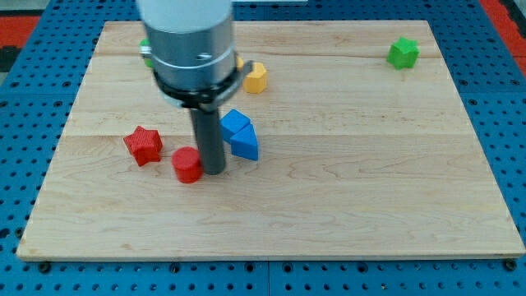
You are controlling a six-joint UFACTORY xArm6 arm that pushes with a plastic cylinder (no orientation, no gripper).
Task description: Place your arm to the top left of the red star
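the red star [144, 145] lies on the table [345, 205] toward the view's left, well in from the edge. my tip [214, 171] touches down just right of the red round block [187, 164], between it and two blue blocks [239, 134]. no hand here, only the rod. best route, i judge: back off upward, swing left over open wood above the star.

My tip [214, 171] rests on the board, rod upright below the arm.

a single view — set in front of and above the pale wooden board [329, 205], angled downward, close enough that the board nearly fills the frame — blue pegboard [25, 123] edging it.
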